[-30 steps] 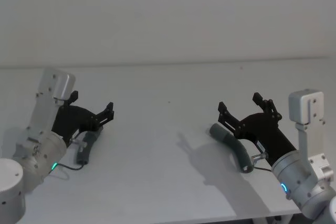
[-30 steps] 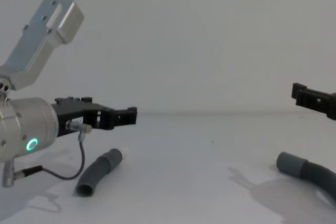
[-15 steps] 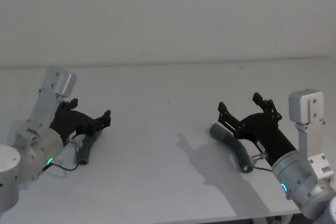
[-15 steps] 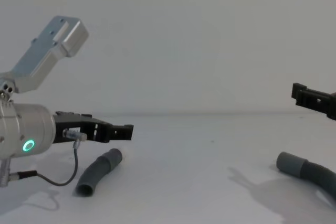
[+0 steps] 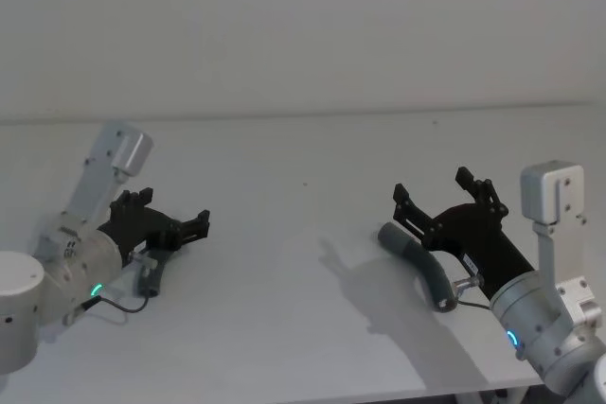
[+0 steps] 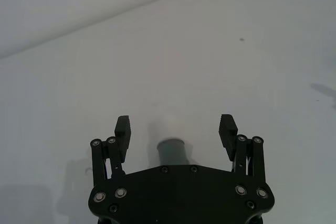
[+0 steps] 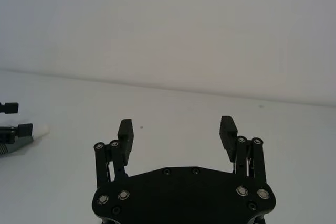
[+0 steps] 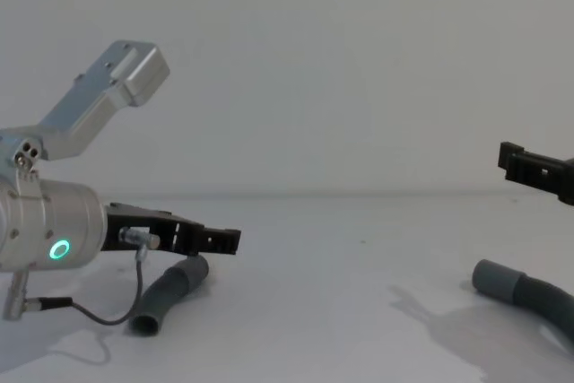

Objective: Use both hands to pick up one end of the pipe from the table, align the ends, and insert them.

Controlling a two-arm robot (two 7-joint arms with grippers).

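Note:
The short bent pipe [image 5: 150, 276] lies on the white table [image 5: 284, 309] at the left, its grey cuff end [image 6: 171, 150] pointing away from me. My left gripper [image 6: 175, 126] hangs low over it, open, one finger on each side of the cuff and apart from it; the chest view shows the left gripper [image 8: 220, 239] just above the short pipe [image 8: 170, 291]. The longer pipe [image 5: 417, 257] lies at the right. Above it my right gripper [image 5: 436, 191] is held open and empty, as the right gripper [image 7: 176, 127] also appears from its wrist.
A thin cable [image 8: 108, 316] loops from the left wrist up to the left gripper. The table's front edge [image 5: 284, 393] runs close below both arms. A plain wall stands behind the table.
My left gripper has dropped lower and reached forward over the short pipe, its wrist tilting flatter. The right arm and both pipes have stayed still.

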